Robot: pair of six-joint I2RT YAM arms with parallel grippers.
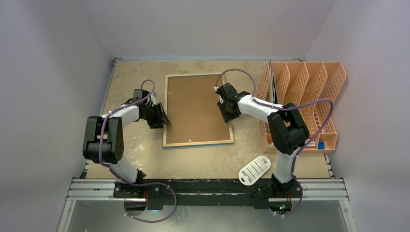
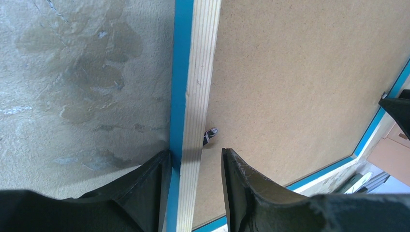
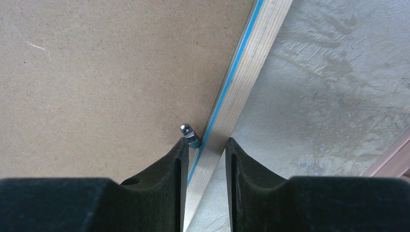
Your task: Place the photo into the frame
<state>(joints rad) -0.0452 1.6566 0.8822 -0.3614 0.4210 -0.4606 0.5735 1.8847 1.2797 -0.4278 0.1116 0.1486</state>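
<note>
The frame (image 1: pixel 198 143) lies back-up in the middle of the table (image 1: pixel 130 77), its light wood rails enclosing the brown backing board (image 1: pixel 196 106); the photo cannot be seen. The left arm folds at the elbow and reaches in from the left, wrist tipped down, so the left gripper (image 1: pixel 163 118) straddles the frame's left rail. Its jaws stand moderately apart, the inner finger (image 2: pixel 241 183) clear of the wood, near a small metal clip (image 2: pixel 210 134). The right arm stretches from the right, and the right gripper (image 1: pixel 226 110) straddles the right rail with a narrow gap; whether it pinches the wood cannot be told. One finger (image 3: pixel 180 159) meets another clip (image 3: pixel 186 129).
</note>
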